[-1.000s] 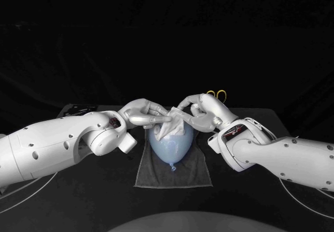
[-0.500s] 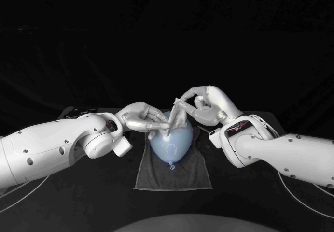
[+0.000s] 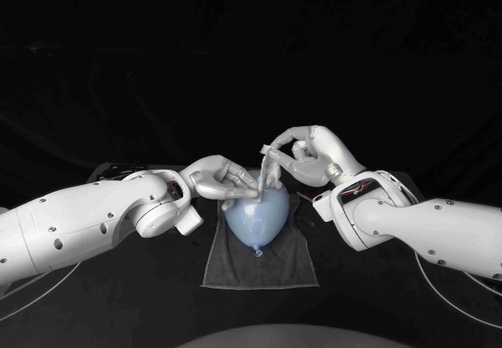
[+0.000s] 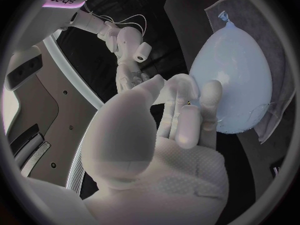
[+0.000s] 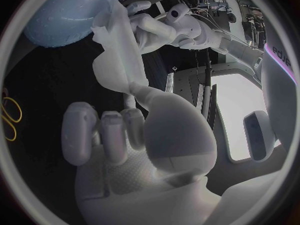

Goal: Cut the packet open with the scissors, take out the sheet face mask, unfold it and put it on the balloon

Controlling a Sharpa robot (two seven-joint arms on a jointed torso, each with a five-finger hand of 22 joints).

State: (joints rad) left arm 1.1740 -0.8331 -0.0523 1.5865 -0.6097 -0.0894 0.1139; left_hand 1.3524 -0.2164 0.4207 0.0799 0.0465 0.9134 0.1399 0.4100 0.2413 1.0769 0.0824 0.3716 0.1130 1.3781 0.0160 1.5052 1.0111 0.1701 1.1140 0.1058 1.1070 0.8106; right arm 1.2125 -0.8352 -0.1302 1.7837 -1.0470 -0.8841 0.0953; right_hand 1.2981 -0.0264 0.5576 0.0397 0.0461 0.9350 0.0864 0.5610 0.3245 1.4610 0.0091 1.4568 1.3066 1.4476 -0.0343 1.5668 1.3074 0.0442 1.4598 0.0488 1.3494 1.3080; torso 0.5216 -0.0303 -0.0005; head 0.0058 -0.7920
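A pale blue balloon (image 3: 258,215) lies on a grey cloth (image 3: 260,262), its knot towards me. Above its far end the white sheet face mask (image 3: 268,171) hangs as a narrow, twisted strip. My right hand (image 3: 310,154) pinches the strip's upper end, raised above the balloon. My left hand (image 3: 222,179), still part open, is at its lower end, right against the balloon's top. In the right wrist view the mask (image 5: 115,60) runs from my right hand (image 5: 125,135) towards the balloon (image 5: 65,12) and my left hand (image 5: 150,25). The left wrist view has my left hand (image 4: 172,127) beside the balloon (image 4: 237,82).
The grey cloth (image 4: 278,112) spreads under the balloon on the black table. Yellow scissor handles (image 5: 9,117) lie on the table off to my right hand's side. A dark flat object (image 3: 113,171) sits at the table's far left, behind my left arm.
My right hand has risen and drawn the mask from a crumpled wad into a stretched upright strip. My left hand has stayed part open low by the balloon.
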